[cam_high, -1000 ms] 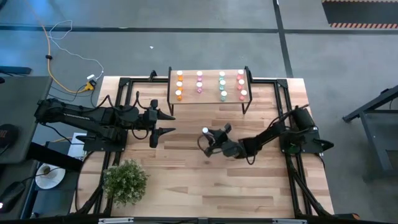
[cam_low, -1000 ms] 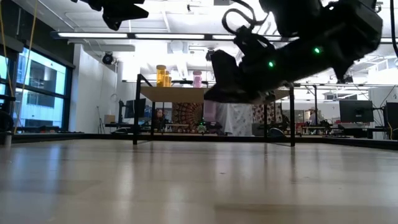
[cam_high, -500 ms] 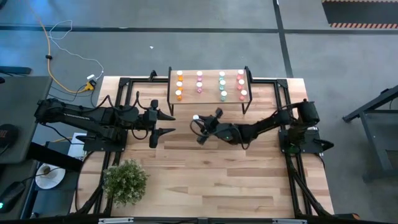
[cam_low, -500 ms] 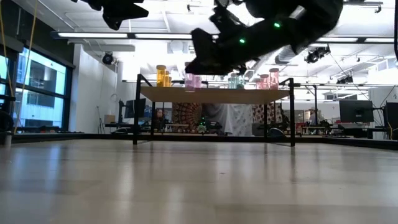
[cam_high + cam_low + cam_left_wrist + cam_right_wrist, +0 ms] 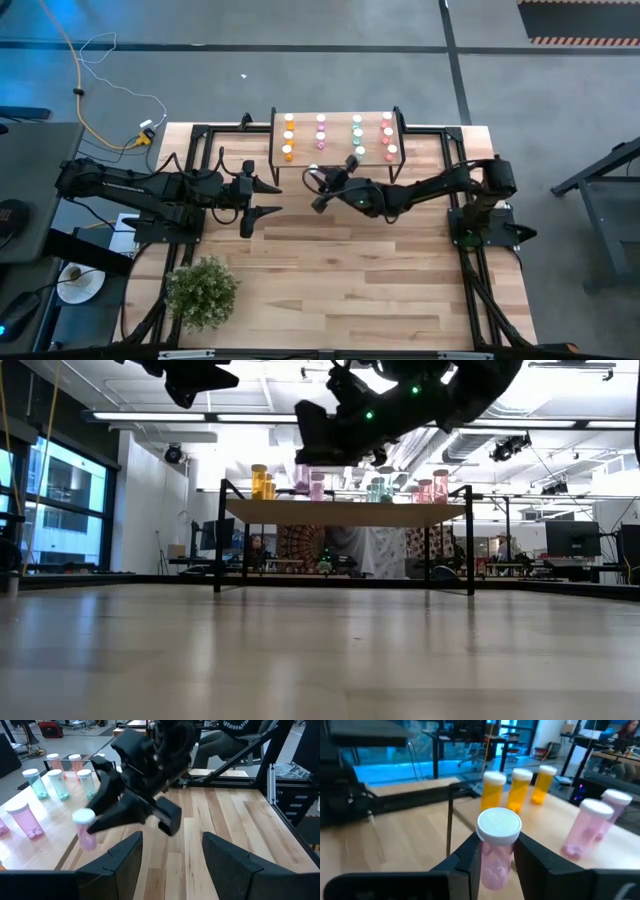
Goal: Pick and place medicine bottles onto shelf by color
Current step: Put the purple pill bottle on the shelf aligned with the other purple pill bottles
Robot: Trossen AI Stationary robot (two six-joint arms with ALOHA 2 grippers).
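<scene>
My right gripper [image 5: 496,851] clenches a pink bottle [image 5: 496,855] with a white cap, held in the air just beside the shelf [image 5: 338,140]. Its translucent body shows pills inside. My left gripper [image 5: 268,197] waits with fingers spread.

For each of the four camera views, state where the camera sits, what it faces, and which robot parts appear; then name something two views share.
High: overhead, looking down on the light-wood shelf; both arms show.
Low: at tabletop height, facing the shelf's edge; right gripper above.
Left wrist: behind the open left gripper, facing the right arm.
Right wrist: behind the right gripper, shut on the white-capped pink bottle, facing three orange bottles.
Shared: both wrist views show the held pink bottle.
</scene>
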